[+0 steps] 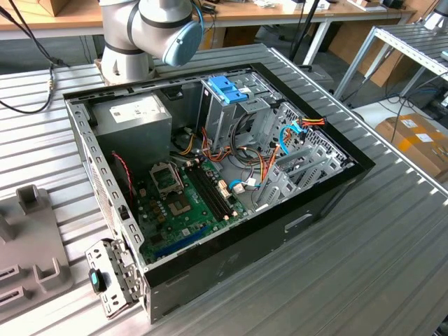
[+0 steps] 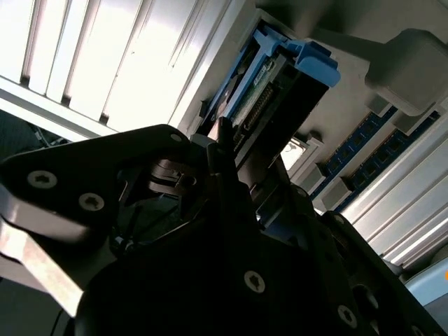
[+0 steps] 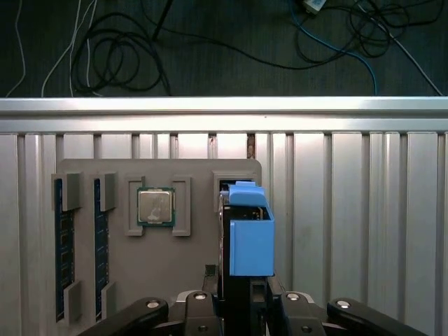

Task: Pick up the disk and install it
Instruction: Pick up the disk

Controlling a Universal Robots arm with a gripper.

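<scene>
In the first wrist view the disk [image 3: 250, 238] stands on edge between my fingers, a dark metal slab with a light-blue plastic rail facing the camera. My gripper [image 3: 238, 288] is shut on its upper end. The second wrist view shows the disk [image 2: 276, 80] from the side, with its blue rails and connector strip reaching out past my gripper [image 2: 227, 157]. The disk stands on the grey fixture tray [image 3: 192, 269], in a dark slot [image 3: 222, 183] at the tray's far edge.
The tray also holds a processor chip [image 3: 155, 207] and two memory sticks [image 3: 64, 259]. The open computer case [image 1: 329, 199] lies on the ribbed metal table [image 1: 392, 266], with a blue latch [image 1: 227, 89] on top of its drive cage. The tray [image 1: 31, 238] sits at the exterior view's left.
</scene>
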